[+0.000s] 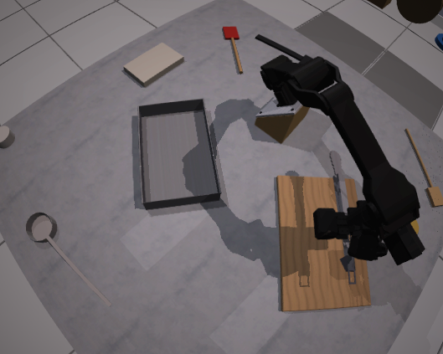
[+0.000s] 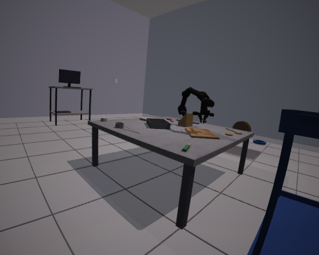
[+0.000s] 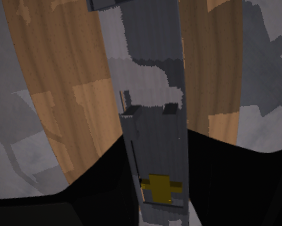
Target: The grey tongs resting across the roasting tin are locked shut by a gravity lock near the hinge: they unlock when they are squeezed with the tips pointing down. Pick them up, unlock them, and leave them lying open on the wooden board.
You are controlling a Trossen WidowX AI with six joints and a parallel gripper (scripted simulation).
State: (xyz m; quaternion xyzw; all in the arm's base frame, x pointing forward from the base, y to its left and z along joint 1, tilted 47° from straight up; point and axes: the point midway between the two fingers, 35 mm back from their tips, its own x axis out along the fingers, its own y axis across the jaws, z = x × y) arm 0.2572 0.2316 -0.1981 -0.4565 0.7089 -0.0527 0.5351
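Note:
My gripper (image 1: 348, 243) (image 2: 204, 119) (image 3: 149, 133) is shut on the grey tongs (image 1: 338, 189) (image 3: 152, 141) and holds them above the right part of the wooden board (image 1: 295, 269) (image 2: 201, 132) (image 3: 56, 66). The tongs run lengthwise along the board, clear of its surface, with their shadow on the wood. In the wrist view a yellow lock piece (image 3: 161, 189) shows near the hinge between my fingers, and the two arms lie close together. The dark roasting tin (image 1: 182, 201) (image 2: 158, 123) stands empty to the left of the board.
A wooden wedge with a metal plate (image 1: 282, 122) stands behind the board. A red spatula (image 1: 232, 38), a beige block (image 1: 153, 64) and a black bar (image 1: 278, 47) lie at the back. A ladle (image 1: 41, 227) and a small cylinder (image 1: 2, 135) lie left; a wooden spatula (image 1: 424, 172) lies right.

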